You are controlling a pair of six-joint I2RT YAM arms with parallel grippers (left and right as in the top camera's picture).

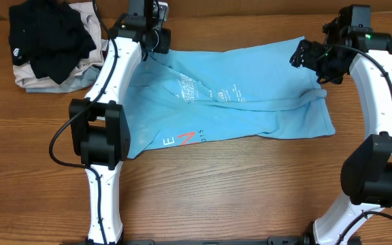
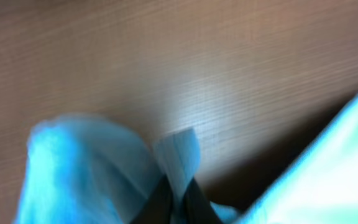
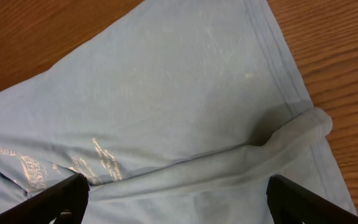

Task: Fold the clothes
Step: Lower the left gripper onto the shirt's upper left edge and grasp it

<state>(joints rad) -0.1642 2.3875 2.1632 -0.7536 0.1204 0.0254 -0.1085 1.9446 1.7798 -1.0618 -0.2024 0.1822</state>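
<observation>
The sky-blue T-shirt (image 1: 237, 95) lies spread across the middle of the table, with white lettering and a red mark near its front-left edge. My left gripper (image 1: 154, 46) is at the shirt's far left corner, shut on a pinch of the blue fabric (image 2: 179, 155), seen blurred in the left wrist view. My right gripper (image 1: 305, 56) hovers open above the shirt's far right part. Its two fingers stand wide apart over a raised fold (image 3: 229, 165), with nothing between them but the cloth below.
A pile of other garments sits at the far left corner: a black one (image 1: 46, 37) on top of beige and pale grey ones (image 1: 90, 64). Bare wood table (image 1: 237, 190) runs along the front.
</observation>
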